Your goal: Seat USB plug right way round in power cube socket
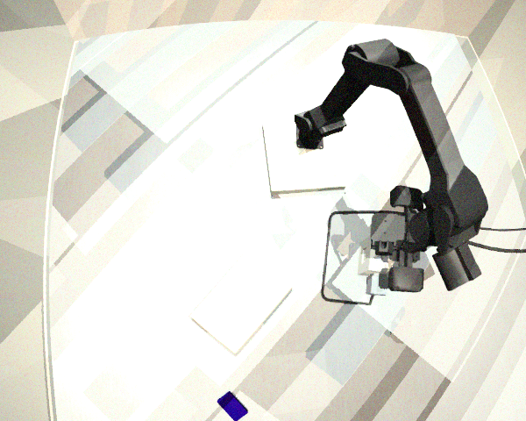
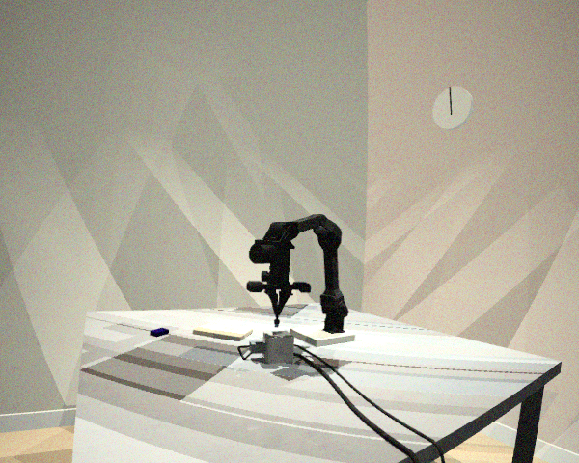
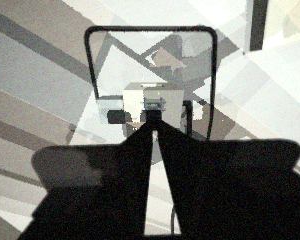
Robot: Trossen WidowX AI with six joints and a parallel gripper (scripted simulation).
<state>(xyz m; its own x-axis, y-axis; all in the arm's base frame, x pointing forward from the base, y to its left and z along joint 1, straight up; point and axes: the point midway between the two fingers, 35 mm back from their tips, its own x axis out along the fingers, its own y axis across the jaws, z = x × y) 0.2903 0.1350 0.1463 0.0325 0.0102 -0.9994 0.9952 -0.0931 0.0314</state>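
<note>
Jaws clenched on USB plug | tip down | long axis upright | above power cube

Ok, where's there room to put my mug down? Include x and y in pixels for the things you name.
Likely between the flat board (image 1: 240, 317) (image 2: 222, 333) and base plate (image 1: 299, 174) (image 2: 329, 340), or between board and blue block (image 1: 233, 406) (image 2: 159, 332). It's crowded at the power cube (image 1: 368, 265) (image 2: 279, 349) (image 3: 176, 104): cable loop (image 1: 325, 258) (image 3: 150, 28) beside, jaws overhead.
</note>
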